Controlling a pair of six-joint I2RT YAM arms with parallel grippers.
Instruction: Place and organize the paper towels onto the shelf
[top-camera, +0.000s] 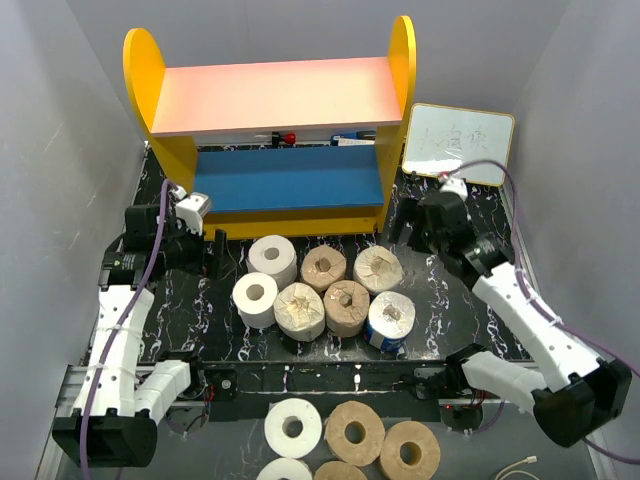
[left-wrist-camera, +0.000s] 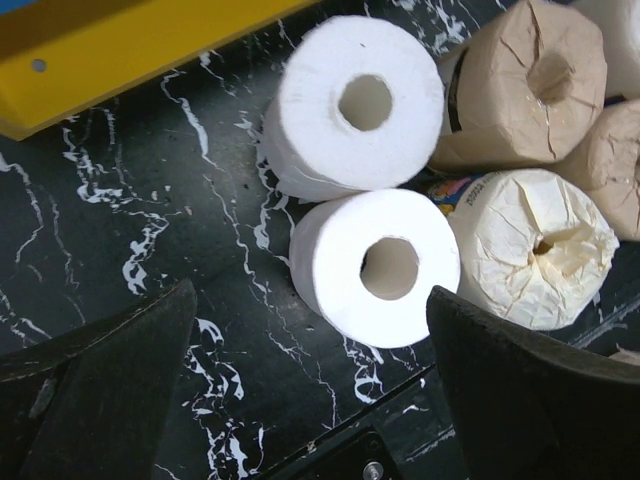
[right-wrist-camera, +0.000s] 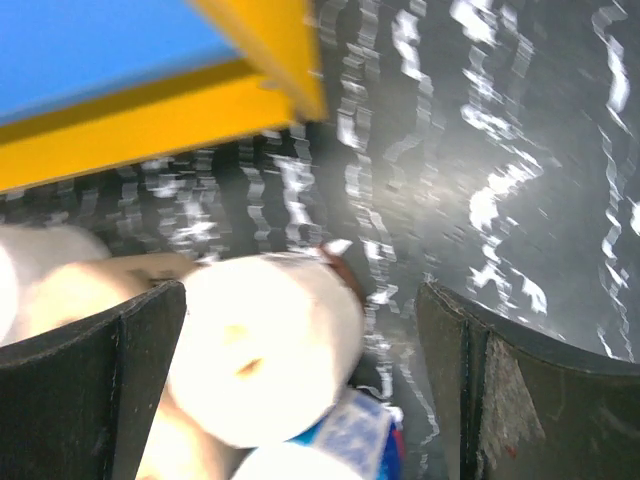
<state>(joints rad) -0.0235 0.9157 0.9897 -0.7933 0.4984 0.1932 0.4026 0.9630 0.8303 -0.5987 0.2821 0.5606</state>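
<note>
Seven paper towels (top-camera: 347, 305) stand on end, hollow cores up, bunched in two rows at the centre of the frame on a black, white-veined table (top-camera: 450, 310). They sit just in front of the shelf (top-camera: 270, 95) and none is on it. Two are bare white, two wear crinkled cream wrap, two are brown, and one (lower right of the cluster) is wrapped in blue. The rolls touch or nearly touch their neighbours.

The shelf fills the upper centre of the frame: two rounded yellow side panels, one pink top board, one blue lower board. A few small items at the back of the lower board are too small to identify. One whiteboard (top-camera: 458, 143) with writing leans at the upper right.

The left gripper (left-wrist-camera: 310, 295) hangs at the left of the cluster with its jaws spread wide and nothing between them; a white roll lies just ahead of its dark fingers (left-wrist-camera: 100, 390). The right gripper (right-wrist-camera: 300, 290), at the right of the cluster near the shelf's front corner, is likewise splayed and empty above a cream roll.

Five spare rolls (top-camera: 354, 432), two white and three brown, show at the bottom edge of the frame, some of them cut off.
</note>
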